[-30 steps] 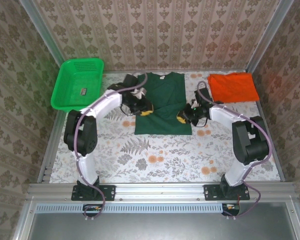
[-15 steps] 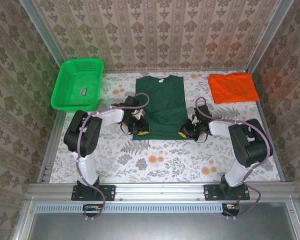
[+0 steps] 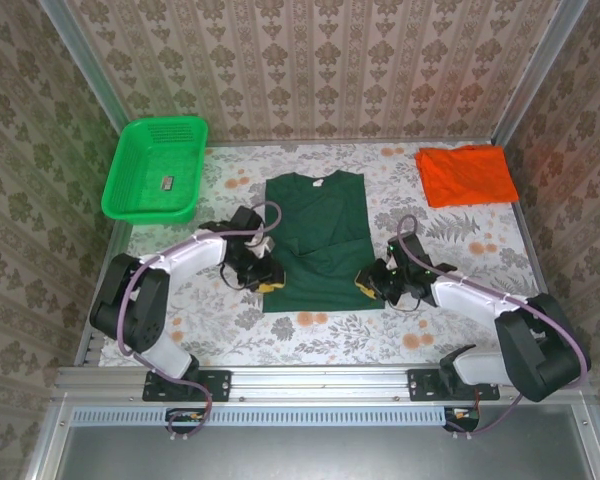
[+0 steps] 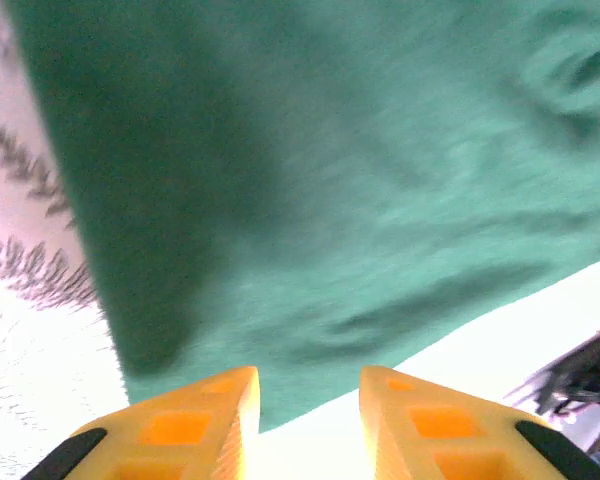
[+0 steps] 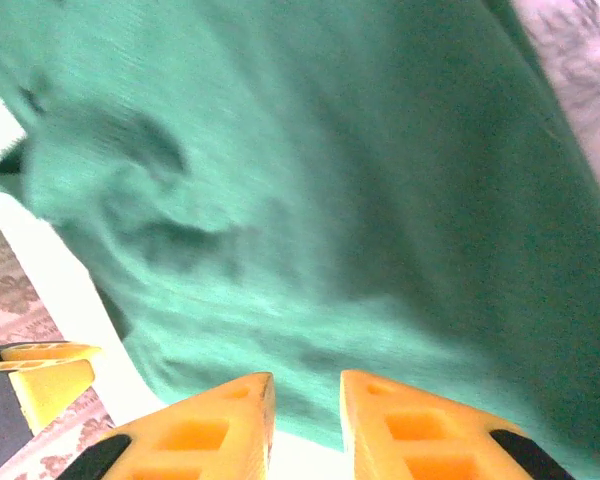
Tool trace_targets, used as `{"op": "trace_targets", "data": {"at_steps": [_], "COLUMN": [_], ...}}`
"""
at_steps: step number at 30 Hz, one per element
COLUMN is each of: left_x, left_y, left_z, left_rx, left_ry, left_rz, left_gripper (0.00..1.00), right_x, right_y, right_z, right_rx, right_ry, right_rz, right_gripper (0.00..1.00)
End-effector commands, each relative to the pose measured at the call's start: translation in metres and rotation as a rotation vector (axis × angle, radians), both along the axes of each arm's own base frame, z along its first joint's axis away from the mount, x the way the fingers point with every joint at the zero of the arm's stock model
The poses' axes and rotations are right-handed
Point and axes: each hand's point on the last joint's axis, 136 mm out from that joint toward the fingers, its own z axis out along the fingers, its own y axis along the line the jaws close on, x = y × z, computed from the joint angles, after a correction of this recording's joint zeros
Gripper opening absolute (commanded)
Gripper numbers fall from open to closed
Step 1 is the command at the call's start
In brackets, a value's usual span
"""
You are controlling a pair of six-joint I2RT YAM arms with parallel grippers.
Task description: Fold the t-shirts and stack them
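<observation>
The dark green t-shirt (image 3: 318, 235) lies flat in the middle of the table, collar toward the far wall. My left gripper (image 3: 269, 286) sits low at its near left corner. In the left wrist view the left gripper (image 4: 308, 398) is open, with the green hem (image 4: 310, 300) just past its yellow fingertips (image 4: 230, 400). My right gripper (image 3: 366, 281) is at the near right corner. In the right wrist view the right gripper (image 5: 304, 395) is slightly open over the hem (image 5: 280, 250), gripping nothing. The orange t-shirt (image 3: 467, 175) lies folded at the far right.
A bright green mesh basket (image 3: 130, 195) stands at the far left with a small dark item inside. The floral tablecloth (image 3: 320, 335) is bare in front of the green shirt. Papered walls and metal rails close the table in.
Both grippers drew the green shirt toward the near edge, stretching it out flat. Their jaws then parted and let go of the hem.
</observation>
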Motion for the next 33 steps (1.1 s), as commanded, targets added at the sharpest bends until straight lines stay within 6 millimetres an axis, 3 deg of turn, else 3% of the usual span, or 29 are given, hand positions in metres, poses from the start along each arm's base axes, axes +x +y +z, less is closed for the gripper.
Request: {"op": "trace_targets", "data": {"at_steps": [1,8,12,16,21,25,27,30,33], "left_x": [0.023,0.082,0.119,0.142,0.154,0.149,0.15,0.153,0.144], "left_y": [-0.017,-0.04,-0.031,-0.022,-0.011,-0.005,-0.003,-0.007,-0.026], "left_z": [0.021,0.007,0.003,-0.007,-0.028,-0.039,-0.028,0.015,0.057], "left_rx": [-0.057,-0.081,-0.084,-0.076,-0.049,-0.028,-0.022,-0.013,-0.014], "left_ry": [-0.03,-0.056,-0.088,-0.089,-0.057,-0.021,-0.05,-0.153,-0.243], "left_rz": [-0.028,-0.027,0.043,0.09,0.153,0.168,0.165,0.136,0.061], "left_gripper": [0.32,0.31,0.32,0.34,0.34,0.32,0.32,0.33,0.34], "right_x": [0.032,0.085,0.109,0.119,0.116,0.115,0.118,0.124,0.127], "right_y": [-0.004,0.013,-0.001,-0.018,-0.033,-0.038,-0.037,-0.034,-0.034], "right_z": [0.021,-0.005,-0.028,-0.043,-0.055,-0.059,-0.053,-0.042,-0.039], "right_rx": [-0.061,-0.093,-0.11,-0.081,-0.039,0.014,0.032,0.048,0.052], "right_ry": [-0.065,0.015,0.074,0.128,0.159,0.176,0.155,0.128,0.122], "right_rz": [-0.027,0.027,-0.022,-0.094,-0.18,-0.223,-0.224,-0.213,-0.213], "right_gripper": [0.25,0.2,0.18,0.18,0.19,0.23,0.26,0.28,0.28]}}
